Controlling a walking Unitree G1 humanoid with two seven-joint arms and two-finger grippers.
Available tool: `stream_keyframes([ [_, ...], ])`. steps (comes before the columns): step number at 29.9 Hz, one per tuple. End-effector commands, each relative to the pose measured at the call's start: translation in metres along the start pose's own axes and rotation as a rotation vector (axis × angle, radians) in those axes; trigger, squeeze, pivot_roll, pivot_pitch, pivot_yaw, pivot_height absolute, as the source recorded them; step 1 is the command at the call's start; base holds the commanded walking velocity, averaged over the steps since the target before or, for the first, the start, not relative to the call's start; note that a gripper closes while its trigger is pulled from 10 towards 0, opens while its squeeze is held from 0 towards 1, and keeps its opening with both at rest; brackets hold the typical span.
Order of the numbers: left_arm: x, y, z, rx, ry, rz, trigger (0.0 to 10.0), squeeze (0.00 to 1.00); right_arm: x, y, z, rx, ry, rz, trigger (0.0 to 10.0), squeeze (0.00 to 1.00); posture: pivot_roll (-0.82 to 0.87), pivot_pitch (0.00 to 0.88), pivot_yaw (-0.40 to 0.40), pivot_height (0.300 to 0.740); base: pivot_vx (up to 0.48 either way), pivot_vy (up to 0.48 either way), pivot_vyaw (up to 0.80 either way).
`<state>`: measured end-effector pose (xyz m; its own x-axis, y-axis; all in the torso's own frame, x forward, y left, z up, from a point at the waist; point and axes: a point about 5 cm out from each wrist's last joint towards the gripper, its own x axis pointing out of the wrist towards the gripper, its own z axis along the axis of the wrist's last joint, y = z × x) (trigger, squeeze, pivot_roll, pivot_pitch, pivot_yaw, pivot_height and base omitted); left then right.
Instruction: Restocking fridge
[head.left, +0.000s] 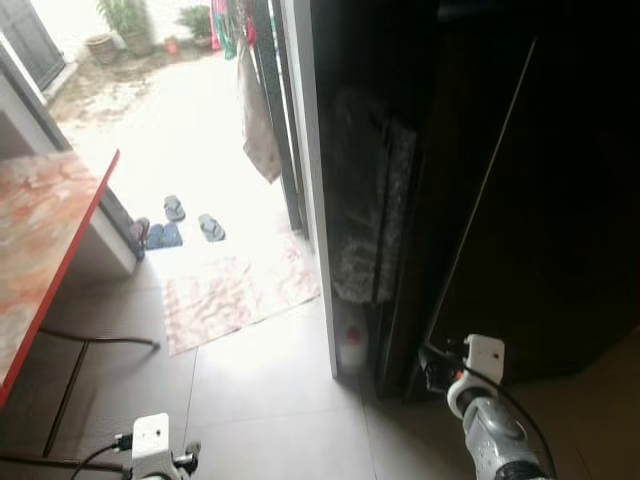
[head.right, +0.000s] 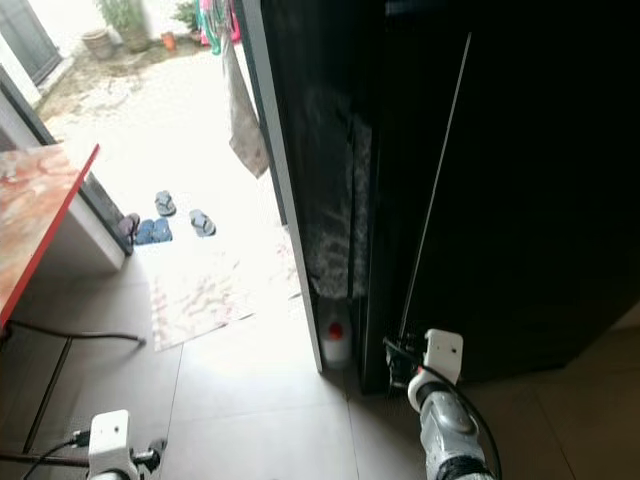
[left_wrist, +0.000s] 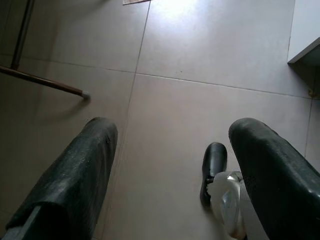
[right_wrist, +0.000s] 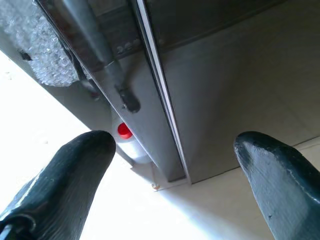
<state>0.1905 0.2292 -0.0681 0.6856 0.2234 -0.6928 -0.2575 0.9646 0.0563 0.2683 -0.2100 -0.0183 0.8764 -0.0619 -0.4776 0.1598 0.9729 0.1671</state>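
Red-capped bottle (head.right: 336, 342) by fridge (head.right: 500, 180) base

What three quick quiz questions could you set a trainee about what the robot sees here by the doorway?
1. True or false: the right end effector has its fingers spread apart with nothing between them.
2. What colour is the cap of the bottle standing on the floor at the foot of the dark cabinet?
3. Multiple choice: the slippers lie A) under the red-edged table, B) outside just past the patterned mat, C) on the cabinet.

Key
1. True. The left end effector is spread the same way, over bare floor tiles.
2. Red, as the right wrist view shows.
3. B.
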Motion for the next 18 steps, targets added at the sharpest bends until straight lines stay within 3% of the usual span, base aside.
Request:
stream_keyframes([
  [1, 0.000, 0.001, -0.001, 0.017, 0.012, -0.001, 10.0, 0.00, 0.002, 0.005, 0.004, 0.019, -0.029, 0.018, 10.0, 0.00, 0.00, 0.037, 0.040, 0.740, 0.000, 0.000, 0.00],
  [12, 0.000, -0.004, -0.001, 0.012, 0.002, -0.002, 10.0, 0.00, 0.006, 0.018, 0.069, -0.044, -0.377, 0.095, 10.0, 0.00, -0.02, 0.028, 0.025, 0.740, 0.000, 0.000, 0.00],
  [18, 0.000, -0.005, 0.000, 0.005, -0.003, -0.002, 10.0, 0.00, 0.008, 0.036, 0.093, -0.097, -0.456, 0.194, 10.0, 0.00, -0.02, 0.026, 0.017, 0.740, 0.000, 0.000, 0.00],
])
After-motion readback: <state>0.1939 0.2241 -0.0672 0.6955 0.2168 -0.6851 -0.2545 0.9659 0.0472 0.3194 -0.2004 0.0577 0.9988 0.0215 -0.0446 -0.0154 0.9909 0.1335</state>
